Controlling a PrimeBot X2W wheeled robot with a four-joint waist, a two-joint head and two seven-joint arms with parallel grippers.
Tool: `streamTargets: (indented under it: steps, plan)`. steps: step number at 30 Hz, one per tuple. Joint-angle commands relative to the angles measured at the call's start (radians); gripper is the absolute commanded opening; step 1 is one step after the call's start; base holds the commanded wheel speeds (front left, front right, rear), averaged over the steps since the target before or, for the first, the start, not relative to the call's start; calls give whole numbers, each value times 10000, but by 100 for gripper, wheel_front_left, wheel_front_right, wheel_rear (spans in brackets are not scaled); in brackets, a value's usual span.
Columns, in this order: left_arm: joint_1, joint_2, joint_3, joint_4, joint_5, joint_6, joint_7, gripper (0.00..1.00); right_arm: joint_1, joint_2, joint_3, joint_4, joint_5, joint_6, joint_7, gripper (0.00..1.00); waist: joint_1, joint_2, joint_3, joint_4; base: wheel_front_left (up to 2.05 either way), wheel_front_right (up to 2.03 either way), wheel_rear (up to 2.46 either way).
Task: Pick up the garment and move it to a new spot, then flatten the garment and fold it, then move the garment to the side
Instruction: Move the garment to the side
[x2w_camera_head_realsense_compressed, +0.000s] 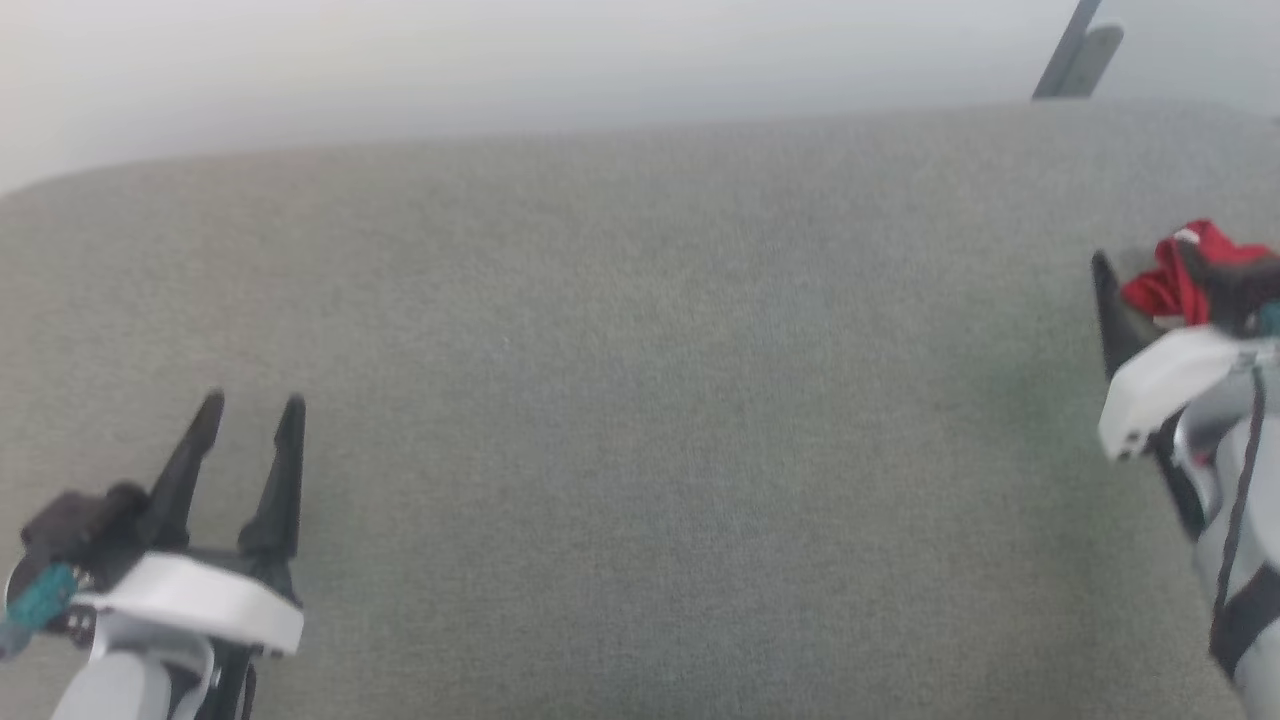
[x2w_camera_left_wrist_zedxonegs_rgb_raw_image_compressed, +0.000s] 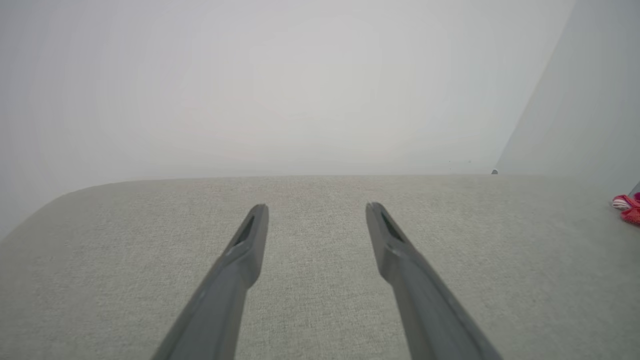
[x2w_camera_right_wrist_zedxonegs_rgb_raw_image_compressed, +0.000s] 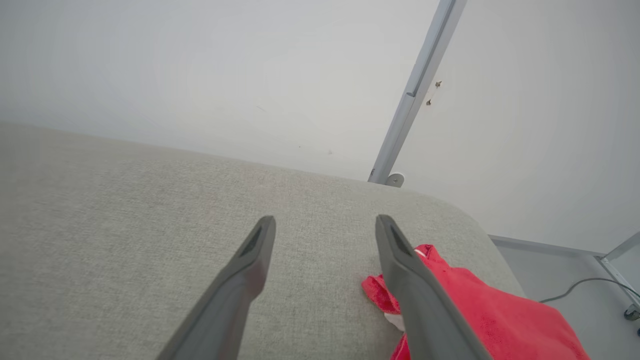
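At the lower left of the head view the left gripper (x2w_camera_head_realsense_compressed: 252, 402) hovers over the grey fabric surface (x2w_camera_head_realsense_compressed: 640, 400), its two dark fingers spread apart with nothing between them; its wrist view shows the same wide gap above bare cloth. The middle of the surface lies flat and plain. Far to the right, near the surface's rounded right corner, the garment (x2w_camera_head_realsense_compressed: 1185, 275) sits as a crumpled red heap with a bit of white showing. In the right wrist view the right gripper (x2w_camera_right_wrist_zedxonegs_rgb_raw_image_compressed: 326, 222) stands with its fingers parted and empty; its right finger crosses in front of the red cloth, possibly brushing it, though contact cannot be made out. Behind that corner a slim grey metal post (x2w_camera_right_wrist_zedxonegs_rgb_raw_image_compressed: 415, 90) rises against the pale wall
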Motion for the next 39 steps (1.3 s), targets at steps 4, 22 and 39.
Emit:
streamTargets:
  steps: [4, 22, 39]
  plan:
    - [912, -130, 527, 70, 467, -9, -37, 100, 1319, 225, 56, -749, 331, -23, -147, 100, 0, 0, -1011, 300, 0, 0, 0]
    - [3106, -663, 1689, -445, 1047, -9, -37, 100, 5393, 1441, -517, -4396, 142, -21, -151, 100, 0, 0, -2014, 683, 0, 0, 0]
    - [3595, -753, 1915, -504, 766, -9, -37, 100, 6987, 2170, -724, -5739, -8, -21, -152, 100, 0, 0, -2205, 799, 0, 0, 0]
